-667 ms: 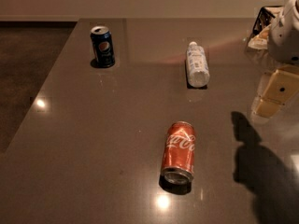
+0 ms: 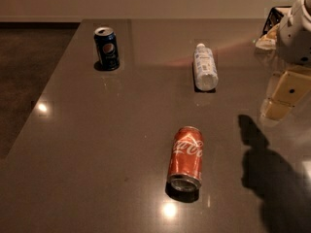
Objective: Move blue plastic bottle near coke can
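Observation:
The blue plastic bottle [image 2: 204, 66] lies on its side on the dark table, white cap pointing away from me. The coke can [image 2: 186, 158] lies on its side nearer the front, its silver end facing me, well apart from the bottle. My gripper [image 2: 274, 110] hangs above the table at the right edge of the view, to the right of the bottle and a little nearer the front. It holds nothing that I can see. Its shadow falls on the table below it.
A dark blue Pepsi can [image 2: 107, 48] stands upright at the back left. A small container with light-coloured contents [image 2: 270, 29] sits at the back right, behind the arm. The table's left edge [image 2: 48, 86] runs diagonally, with dark floor beyond it.

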Action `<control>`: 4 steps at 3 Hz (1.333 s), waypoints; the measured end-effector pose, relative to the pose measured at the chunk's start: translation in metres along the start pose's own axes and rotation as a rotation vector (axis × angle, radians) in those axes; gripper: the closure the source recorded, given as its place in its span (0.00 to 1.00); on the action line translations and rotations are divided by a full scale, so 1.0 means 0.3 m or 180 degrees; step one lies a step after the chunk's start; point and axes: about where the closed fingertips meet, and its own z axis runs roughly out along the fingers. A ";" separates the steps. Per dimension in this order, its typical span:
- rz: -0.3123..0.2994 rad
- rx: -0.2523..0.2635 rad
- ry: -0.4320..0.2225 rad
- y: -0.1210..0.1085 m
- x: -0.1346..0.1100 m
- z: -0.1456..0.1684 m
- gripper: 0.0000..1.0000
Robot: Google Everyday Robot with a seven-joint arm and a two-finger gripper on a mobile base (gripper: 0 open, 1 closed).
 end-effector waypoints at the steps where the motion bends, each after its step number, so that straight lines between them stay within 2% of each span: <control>1: -0.0300 -0.0076 -0.0005 -0.036 -0.009 0.046 0.00; 2: -0.0695 -0.0193 0.0049 -0.106 -0.011 0.129 0.00; 3: -0.1087 -0.0226 -0.0019 -0.176 -0.020 0.207 0.00; 4: -0.1543 -0.0164 -0.0133 -0.254 -0.046 0.278 0.00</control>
